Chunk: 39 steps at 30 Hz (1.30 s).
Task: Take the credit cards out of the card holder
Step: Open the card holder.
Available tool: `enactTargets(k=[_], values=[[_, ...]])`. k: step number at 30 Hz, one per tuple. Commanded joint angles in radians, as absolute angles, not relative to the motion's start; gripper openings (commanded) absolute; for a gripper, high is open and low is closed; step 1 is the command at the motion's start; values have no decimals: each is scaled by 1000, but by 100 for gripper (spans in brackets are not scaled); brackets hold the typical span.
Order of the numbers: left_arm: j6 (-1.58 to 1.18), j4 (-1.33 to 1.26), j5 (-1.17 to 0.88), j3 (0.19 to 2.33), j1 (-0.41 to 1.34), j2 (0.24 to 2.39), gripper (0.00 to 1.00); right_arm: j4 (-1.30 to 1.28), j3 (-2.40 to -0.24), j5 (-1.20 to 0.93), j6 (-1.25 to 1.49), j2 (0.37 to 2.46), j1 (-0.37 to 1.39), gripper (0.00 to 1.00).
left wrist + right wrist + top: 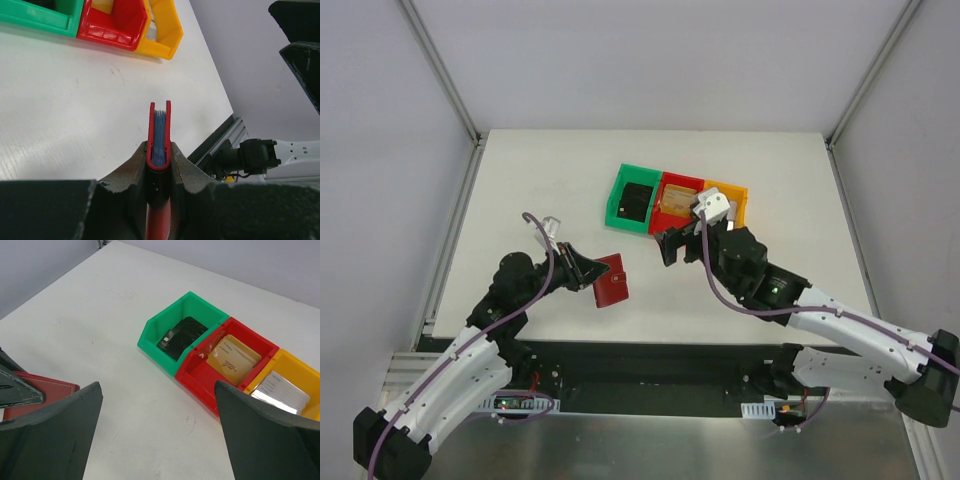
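My left gripper [159,152] clamped on red card holder [159,137], centre frame, lower half hidden between fingers [129,172]; ribbed blue-grey pocket edges [159,120] inside. Right gripper [157,405] spread wide.

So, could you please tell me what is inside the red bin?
A tan-gold card leans inside the red bin; anything beneath it is covered.

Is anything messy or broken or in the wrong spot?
Nothing stands out. The cards sit sorted: black card in the green bin, tan card in the red bin, silvery card in the yellow bin, none spilled. The left gripper pinches the red card holder folded shut; the right gripper hangs open and empty.
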State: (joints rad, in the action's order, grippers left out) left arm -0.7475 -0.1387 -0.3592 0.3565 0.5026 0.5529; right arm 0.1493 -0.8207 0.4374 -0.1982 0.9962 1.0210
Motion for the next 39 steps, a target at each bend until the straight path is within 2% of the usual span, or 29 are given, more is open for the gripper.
enactTargets(k=[1, 3, 4, 7, 11, 17, 20, 32, 39], values=[[-790, -227, -376, 391, 500, 555, 0, -35, -954, 299, -103, 1029, 994, 96], [-804, -233, -376, 390, 500, 564, 0, -217, -1087, 346, -89, 1132, 1023, 99], [-808, -230, -379, 391, 500, 569, 0, -266, -1130, 398, -106, 1170, 1060, 97], [-821, -229, -373, 394, 500, 591, 0, -288, -1166, 472, -149, 1227, 1155, 94], [-834, -203, -367, 411, 500, 633, 0, -373, -1239, 483, -121, 1322, 1183, 88], [-851, -193, -347, 419, 500, 640, 0, -425, -1292, 443, -66, 1405, 1204, 66], [-859, -190, -330, 426, 500, 629, 0, -430, -1296, 431, -51, 1425, 1223, 60], [-876, -172, -301, 466, 500, 629, 0, -483, -1382, 468, -21, 1499, 1298, 58], [-894, -135, -275, 476, 500, 626, 0, -508, -1419, 502, -3, 1535, 1299, 52]])
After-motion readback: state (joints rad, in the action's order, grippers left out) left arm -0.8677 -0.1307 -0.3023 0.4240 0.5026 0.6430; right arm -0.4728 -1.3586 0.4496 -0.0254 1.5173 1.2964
